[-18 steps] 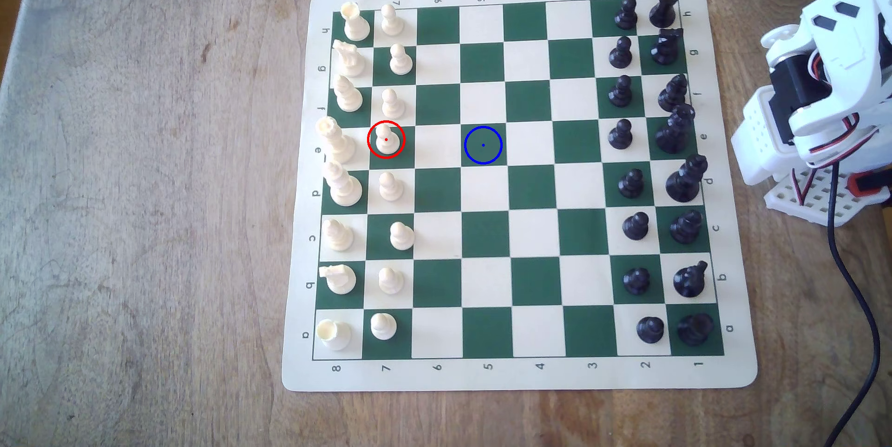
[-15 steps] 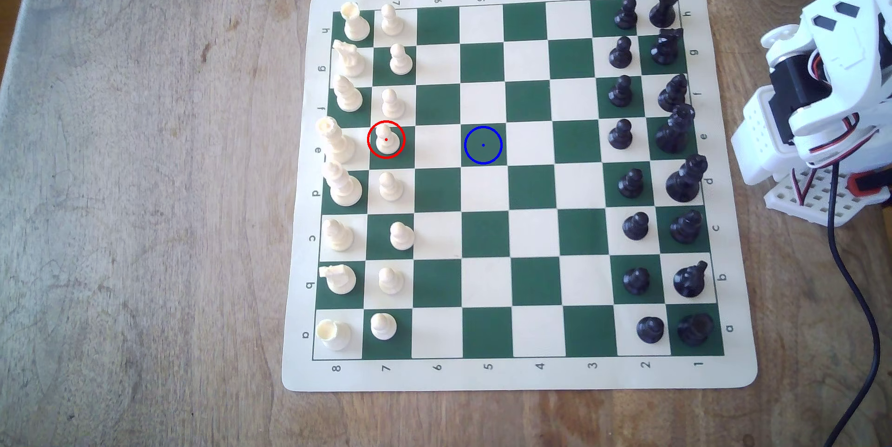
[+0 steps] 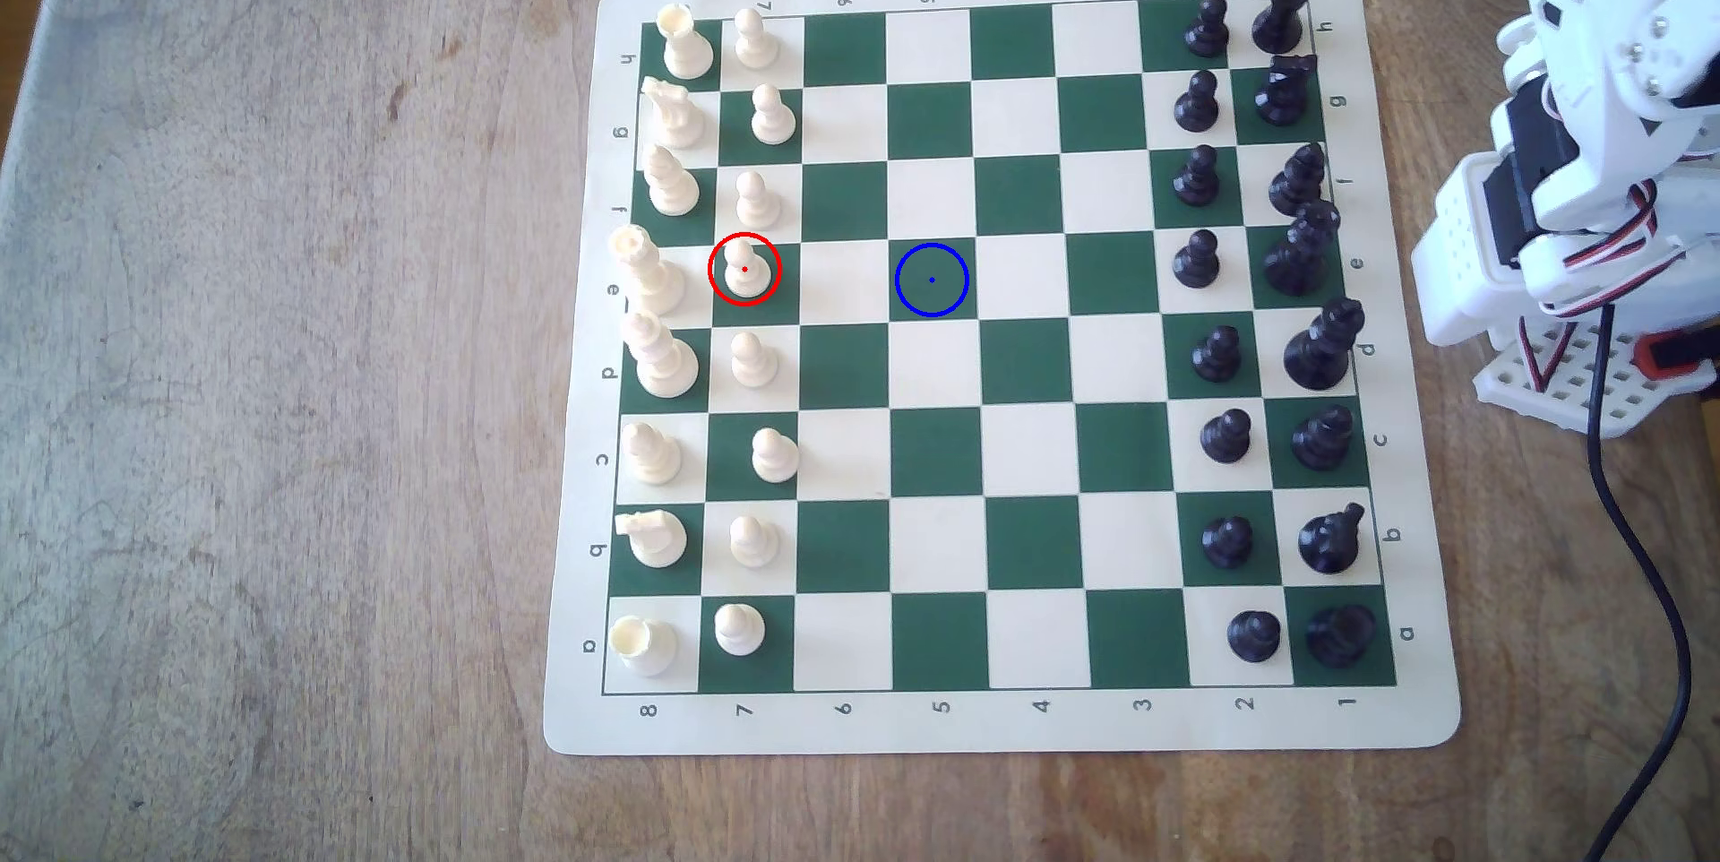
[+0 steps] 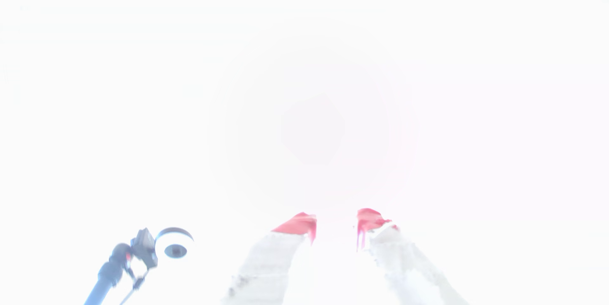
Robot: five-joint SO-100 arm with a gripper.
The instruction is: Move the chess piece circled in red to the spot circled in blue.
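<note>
Standing upright inside the red ring, the cream pawn (image 3: 745,269) on a dark green square of the second column from the exterior view's left, with a taller cream piece (image 3: 644,271) just beside it toward that edge. Marked two squares over toward the exterior view's right, in the same row: the blue-ringed green square (image 3: 932,279), bare. Lying flat on the wooden counter (image 3: 279,359), the green and cream chess mat (image 3: 1014,722), black pieces (image 3: 1196,259) lined along its far right columns. Folded up off the mat at the exterior view's right edge, the white arm (image 3: 1601,108). Spread apart with a clear gap, the red-tipped fingers (image 4: 298,224), grasping nothing, against a washed-out white glare in the wrist view, with a camera on a stand (image 4: 145,249) near them.
</note>
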